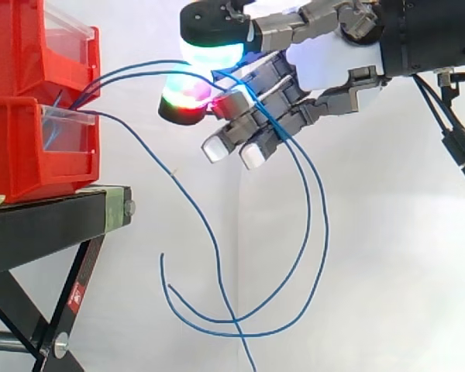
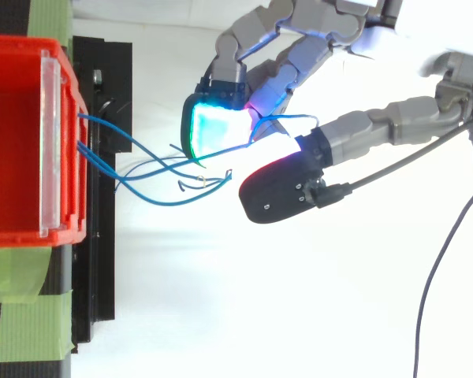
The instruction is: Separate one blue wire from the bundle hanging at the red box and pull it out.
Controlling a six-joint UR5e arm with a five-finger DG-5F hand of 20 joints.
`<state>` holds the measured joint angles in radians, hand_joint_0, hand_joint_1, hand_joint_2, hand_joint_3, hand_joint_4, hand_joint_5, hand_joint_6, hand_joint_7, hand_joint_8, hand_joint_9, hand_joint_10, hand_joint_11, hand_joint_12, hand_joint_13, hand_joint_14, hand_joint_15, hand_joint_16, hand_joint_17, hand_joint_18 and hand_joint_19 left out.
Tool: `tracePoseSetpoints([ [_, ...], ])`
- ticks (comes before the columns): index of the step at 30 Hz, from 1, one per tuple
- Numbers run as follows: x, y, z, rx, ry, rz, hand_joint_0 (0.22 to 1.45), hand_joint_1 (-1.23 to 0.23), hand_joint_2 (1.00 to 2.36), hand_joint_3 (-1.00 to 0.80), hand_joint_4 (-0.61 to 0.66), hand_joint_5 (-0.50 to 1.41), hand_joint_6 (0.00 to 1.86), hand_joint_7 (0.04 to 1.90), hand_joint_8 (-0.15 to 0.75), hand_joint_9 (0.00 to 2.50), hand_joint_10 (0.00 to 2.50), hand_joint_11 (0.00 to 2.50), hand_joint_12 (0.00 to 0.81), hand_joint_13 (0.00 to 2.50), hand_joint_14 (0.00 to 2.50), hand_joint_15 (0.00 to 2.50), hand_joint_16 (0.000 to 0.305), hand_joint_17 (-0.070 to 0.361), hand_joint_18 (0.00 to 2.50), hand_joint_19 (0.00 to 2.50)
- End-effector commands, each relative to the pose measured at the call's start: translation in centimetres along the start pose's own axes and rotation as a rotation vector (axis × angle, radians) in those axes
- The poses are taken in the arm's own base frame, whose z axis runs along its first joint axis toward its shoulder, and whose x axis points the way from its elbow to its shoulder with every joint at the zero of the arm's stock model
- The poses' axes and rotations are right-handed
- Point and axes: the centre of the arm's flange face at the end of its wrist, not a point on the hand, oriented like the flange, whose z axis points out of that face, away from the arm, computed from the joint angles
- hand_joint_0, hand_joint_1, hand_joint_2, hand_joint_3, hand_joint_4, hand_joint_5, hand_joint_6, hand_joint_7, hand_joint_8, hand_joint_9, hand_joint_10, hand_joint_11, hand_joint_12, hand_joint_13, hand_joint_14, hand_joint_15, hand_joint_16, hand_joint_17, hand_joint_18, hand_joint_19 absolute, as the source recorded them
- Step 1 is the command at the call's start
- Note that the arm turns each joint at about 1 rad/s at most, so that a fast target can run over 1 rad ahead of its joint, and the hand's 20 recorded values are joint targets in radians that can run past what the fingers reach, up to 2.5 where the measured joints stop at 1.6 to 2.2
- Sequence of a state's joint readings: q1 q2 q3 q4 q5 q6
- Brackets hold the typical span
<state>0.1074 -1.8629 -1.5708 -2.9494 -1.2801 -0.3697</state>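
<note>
A bundle of thin blue wires [image 2: 154,202] comes out at the front of the stacked red boxes [image 1: 27,147]. Two strands arc up and right to my hand [image 1: 329,60]. There the fingers are curled, and the strands sit pinched between a cyan-glowing pad [image 1: 213,53] and a red-green glowing thumb pad [image 1: 184,101]. Past the pinch both strands cross the lower fingers and hang in long loops [image 1: 326,232]. A third strand [image 1: 214,240] hangs free from the box, apart from the hand. From above, the hand [image 2: 299,47] is right of the red box [image 2: 69,102].
The red boxes stand on a black stand [image 1: 46,225] with slanted legs. Green tape [image 2: 31,315] lies on the stand's top. A white curtain is behind everything. Loose wire ends dangle below the hand, down to the stand's legs.
</note>
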Motion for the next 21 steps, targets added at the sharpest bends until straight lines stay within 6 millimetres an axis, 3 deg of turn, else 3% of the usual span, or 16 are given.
tracePoseSetpoints([
  [1,0.03,-0.03,0.03,0.0,0.001,0.0,0.63,-0.82,1.01,-0.31,0.08,-0.18,0.9,0.96,0.307,1.02,0.0,1.66,0.439,0.75,0.02,0.73,0.052,0.116,0.87,0.68],
  [21,-0.01,0.03,-0.02,0.0,0.001,0.0,0.57,-0.72,1.01,-0.24,0.11,-0.17,0.92,0.94,0.334,1.09,0.0,1.65,0.46,0.77,0.02,0.73,0.056,0.126,0.87,0.71],
])
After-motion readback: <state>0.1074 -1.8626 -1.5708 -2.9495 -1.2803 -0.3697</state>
